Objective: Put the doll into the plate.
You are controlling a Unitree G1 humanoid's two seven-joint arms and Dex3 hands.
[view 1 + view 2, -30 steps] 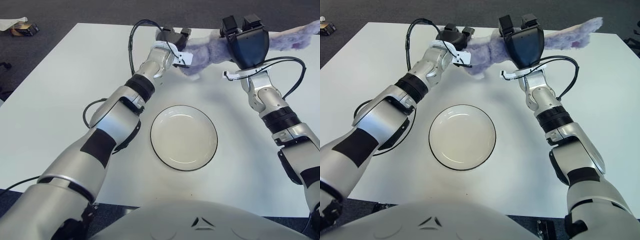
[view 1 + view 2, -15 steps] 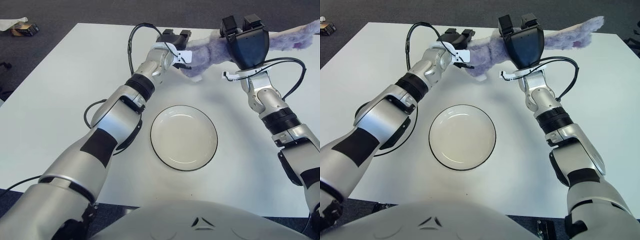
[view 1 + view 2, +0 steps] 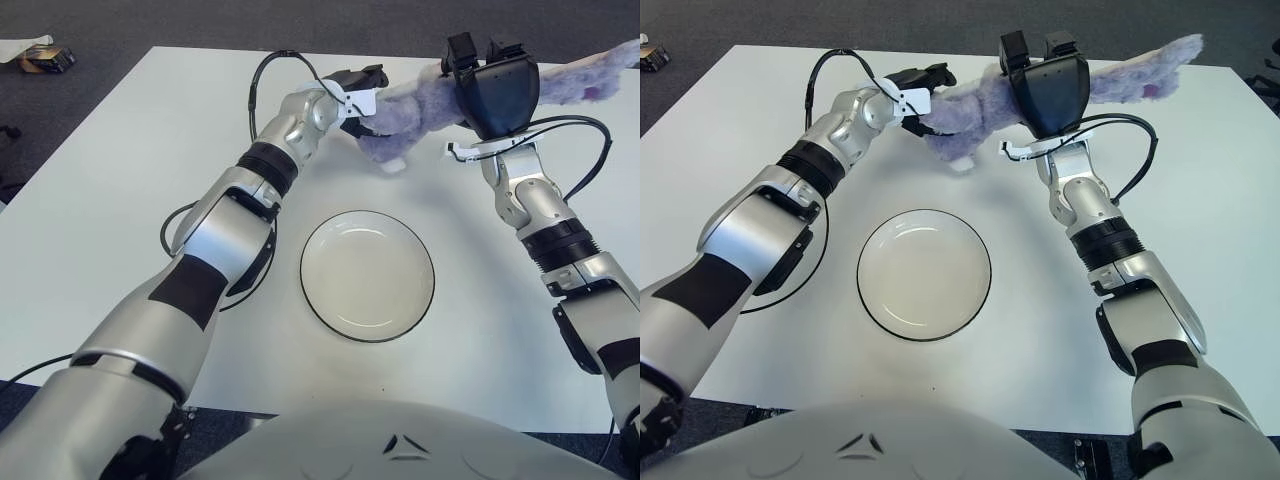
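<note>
Plate (image 3: 367, 275) is sitting nearest, on the white worktop (image 3: 120, 200), holding nothing; its dark rim is showing all round. Taking it as the landmark.

Beyond the plate, the left hand (image 3: 358, 92) is reaching in from the far-left side. Over the last second it has been swinging sideways and turning at the wrist, so its fingers are now lying against the near end of the doll (image 3: 420, 105) rather than hanging beside it. Whether they are closing on the fur or only touching it, I cannot tell.

Beyond the plate and a little right, the right hand (image 3: 492, 85) is clamping round the doll's middle, dark palm facing the camera, much where it was a second ago. The doll, a purple plush, is stretching across behind the plate: lower end with a pale foot dipping toward the worktop, the other end trailing off to the far right. It appears lifted, held clear of the plate.

Reading: this looks like a two-handed steadying or a handover, with the carry to the plate not yet begun.

Obstacles: nothing is lying between doll and plate. Black cables are looping off both wrists and could catch the plush. Far left of the plate, off the worktop, a small dark object (image 3: 48, 58) is lying on the floor, out of the way.
</note>
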